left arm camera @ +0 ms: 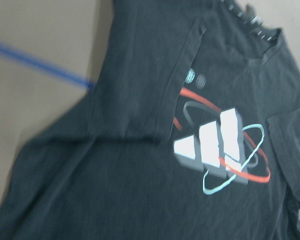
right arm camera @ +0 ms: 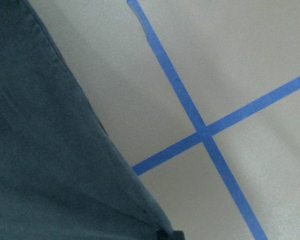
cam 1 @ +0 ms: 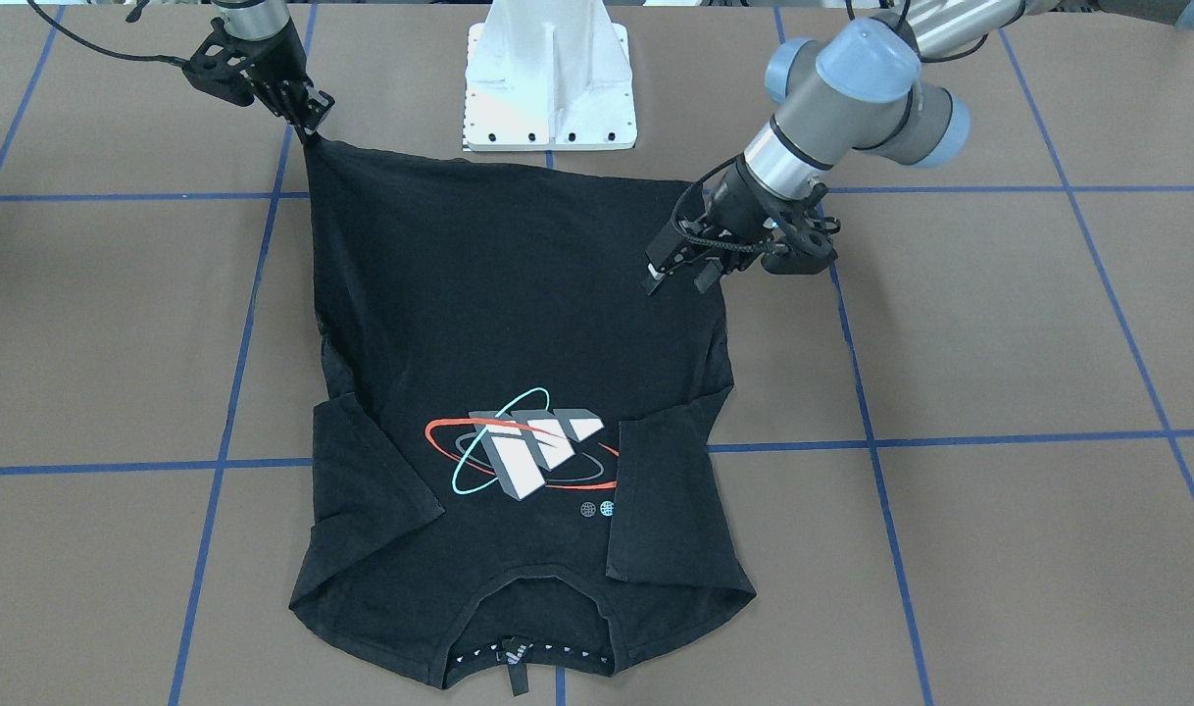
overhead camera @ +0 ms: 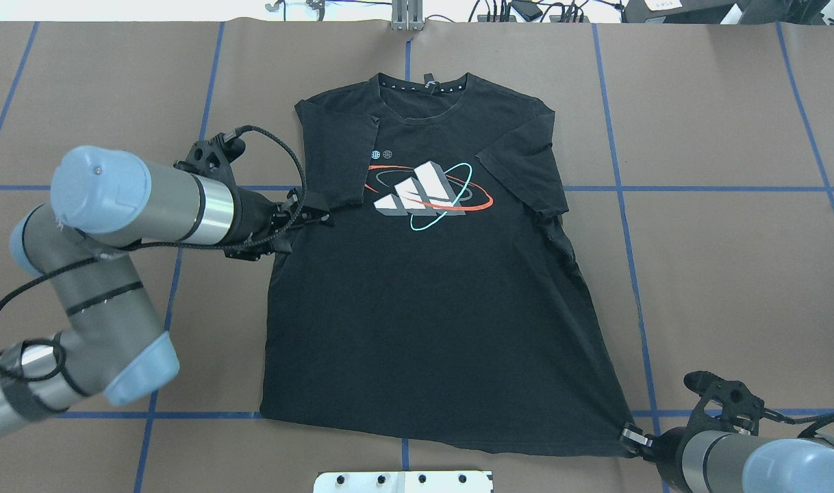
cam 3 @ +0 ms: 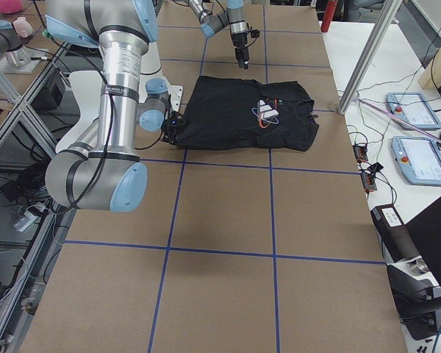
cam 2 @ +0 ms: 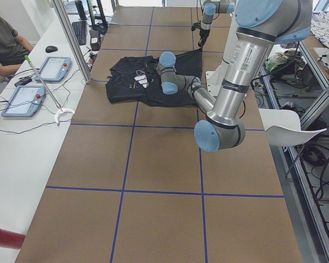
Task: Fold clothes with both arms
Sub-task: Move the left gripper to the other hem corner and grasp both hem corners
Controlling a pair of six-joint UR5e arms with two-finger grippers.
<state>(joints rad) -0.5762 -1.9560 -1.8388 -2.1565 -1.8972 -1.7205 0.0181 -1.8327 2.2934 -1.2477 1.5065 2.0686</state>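
The black T-shirt (cam 1: 519,294) (overhead camera: 424,308) lies flat with its logo print (cam 1: 528,451) (overhead camera: 424,195) (left arm camera: 220,150) facing up. Both sleeves are folded in over the chest. The collar points away from the robot. My right gripper (cam 1: 308,123) (overhead camera: 626,435) is shut on the hem corner nearest the base and pulls it to a taut point. My left gripper (cam 1: 675,279) (overhead camera: 324,218) hovers open over the shirt's other side edge, just below the folded sleeve, with nothing between its fingers. In the right wrist view the shirt's edge (right arm camera: 40,150) runs down to the pinch.
The white base stand (cam 1: 548,88) (overhead camera: 403,481) sits just behind the hem. Blue tape lines (cam 1: 950,441) grid the brown table. A person (cam 2: 3,44) sits at a side bench with control pendants (cam 2: 55,68) (cam 3: 411,110) on it.
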